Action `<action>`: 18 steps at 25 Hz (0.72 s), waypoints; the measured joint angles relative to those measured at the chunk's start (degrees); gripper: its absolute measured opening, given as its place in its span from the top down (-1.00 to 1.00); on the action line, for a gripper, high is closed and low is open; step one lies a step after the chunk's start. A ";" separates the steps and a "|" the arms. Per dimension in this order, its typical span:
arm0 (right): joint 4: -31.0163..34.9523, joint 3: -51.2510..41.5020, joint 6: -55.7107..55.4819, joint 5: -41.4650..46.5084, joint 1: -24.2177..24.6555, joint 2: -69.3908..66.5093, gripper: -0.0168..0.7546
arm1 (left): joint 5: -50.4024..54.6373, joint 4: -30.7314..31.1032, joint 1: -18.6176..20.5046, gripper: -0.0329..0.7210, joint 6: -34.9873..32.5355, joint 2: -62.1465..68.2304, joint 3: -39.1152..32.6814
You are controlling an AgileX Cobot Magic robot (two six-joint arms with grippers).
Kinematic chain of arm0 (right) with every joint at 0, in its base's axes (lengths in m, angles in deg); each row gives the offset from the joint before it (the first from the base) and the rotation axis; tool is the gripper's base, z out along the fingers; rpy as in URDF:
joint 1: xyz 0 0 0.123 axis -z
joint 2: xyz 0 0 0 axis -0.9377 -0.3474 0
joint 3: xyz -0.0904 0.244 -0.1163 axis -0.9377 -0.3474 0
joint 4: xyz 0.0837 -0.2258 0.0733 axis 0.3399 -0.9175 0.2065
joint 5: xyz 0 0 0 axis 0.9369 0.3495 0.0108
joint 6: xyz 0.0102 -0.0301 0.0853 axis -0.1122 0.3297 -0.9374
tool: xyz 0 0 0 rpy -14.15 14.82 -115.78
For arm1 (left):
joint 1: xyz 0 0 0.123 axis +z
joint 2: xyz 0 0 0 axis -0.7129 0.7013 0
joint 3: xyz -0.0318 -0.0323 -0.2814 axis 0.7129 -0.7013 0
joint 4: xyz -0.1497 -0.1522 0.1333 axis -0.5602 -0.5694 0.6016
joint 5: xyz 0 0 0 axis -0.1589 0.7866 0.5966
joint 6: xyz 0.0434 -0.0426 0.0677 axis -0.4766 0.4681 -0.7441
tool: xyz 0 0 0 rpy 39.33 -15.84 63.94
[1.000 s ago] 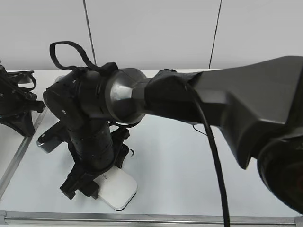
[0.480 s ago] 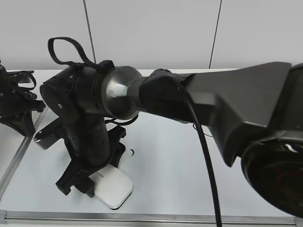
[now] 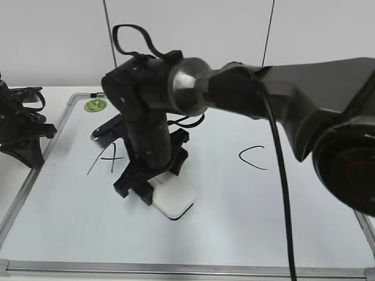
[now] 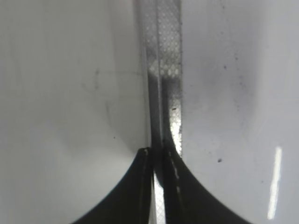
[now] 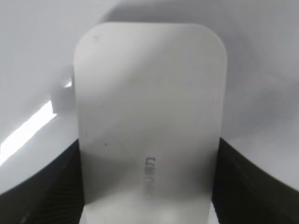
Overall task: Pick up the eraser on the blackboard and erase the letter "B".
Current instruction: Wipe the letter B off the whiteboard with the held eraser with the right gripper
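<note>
Right hand (image 3: pixel 153 188) clamps the eraser (image 3: pixel 174 201) by its long sides, long axis running out ahead of the fingers, flat on the blackboard (image 3: pixel 70 216) between the A (image 3: pixel 101 158) on the left and the C (image 3: pixel 253 158) on the right; no letter "B" is visible there. Eraser is smooth white plastic with rounded corners; board glossy, metal-framed. Left hand (image 4: pixel 158 156), fingers pinched narrow on nothing, idles at the left frame edge, so the right arm is nearer.

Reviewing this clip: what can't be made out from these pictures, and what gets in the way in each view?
- Letter "B": exterior view, not seen; the right arm covers the middle of the blackboard.
- Letter "A": partly behind that arm.
- Eraser: its near end is under the right gripper; the right wrist view cuts off the bottom, lettering blurred.
- Eraser's underside: hidden, so contact with the board is unclear.
- Left gripper: only the fingers and part of the body show.
</note>
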 joint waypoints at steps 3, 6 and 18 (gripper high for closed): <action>-0.10 0.00 0.00 -0.39 3.22 0.00 -0.47 | 0.00 -0.08 0.00 0.88 0.00 0.00 0.00; -0.10 0.14 0.00 -0.48 6.22 0.00 -0.47 | -0.02 -0.08 0.00 0.88 0.00 0.00 0.00; -0.70 1.32 0.00 -0.05 9.25 0.10 -0.47 | -0.23 -0.21 0.00 0.88 0.00 0.00 0.00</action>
